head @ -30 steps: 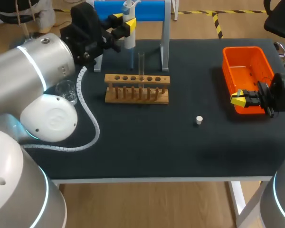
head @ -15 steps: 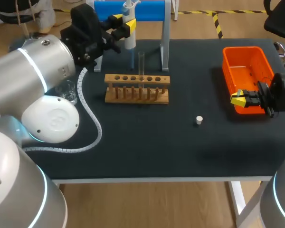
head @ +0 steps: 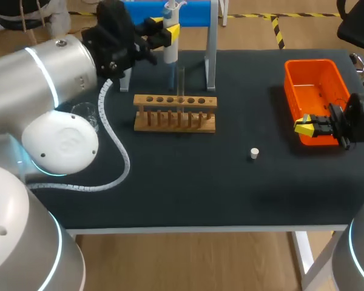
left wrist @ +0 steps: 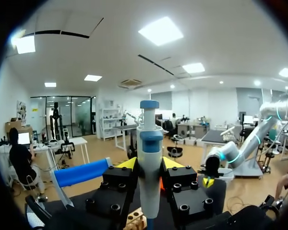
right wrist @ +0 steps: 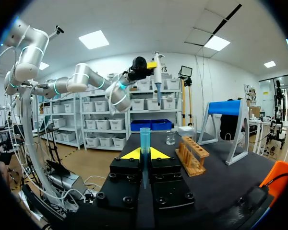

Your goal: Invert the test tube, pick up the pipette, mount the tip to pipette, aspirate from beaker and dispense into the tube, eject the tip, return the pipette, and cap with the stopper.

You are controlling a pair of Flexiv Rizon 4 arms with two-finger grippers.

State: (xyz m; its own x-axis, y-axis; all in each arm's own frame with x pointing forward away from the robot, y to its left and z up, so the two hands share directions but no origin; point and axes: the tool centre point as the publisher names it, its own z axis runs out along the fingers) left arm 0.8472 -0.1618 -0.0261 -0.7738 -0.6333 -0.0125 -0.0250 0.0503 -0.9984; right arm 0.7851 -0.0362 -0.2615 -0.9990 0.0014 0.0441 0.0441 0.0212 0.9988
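Observation:
My left gripper [head: 165,29] is shut on the white-and-blue pipette [head: 169,42], held upright above the table's back, just behind the wooden rack [head: 176,113]. In the left wrist view the pipette [left wrist: 150,163] stands between the yellow fingertips [left wrist: 128,163]. A clear test tube [head: 181,81] stands upright in the rack. My right gripper [head: 311,126] hovers at the near end of the orange tray [head: 327,73], shut on a blue pipette tip [right wrist: 144,142] that stands up between its fingers. The glass beaker [head: 85,113] sits left of the rack. A white stopper [head: 254,153] lies on the mat.
The blue-topped pipette stand [head: 210,36] rises behind the rack, close to the held pipette. The left arm's white cable [head: 118,157] loops over the mat near the beaker. Open mat lies between the rack, the stopper and the tray.
My left arm has carried the pipette a little to the right, away from the stand's left side. The right arm has kept still.

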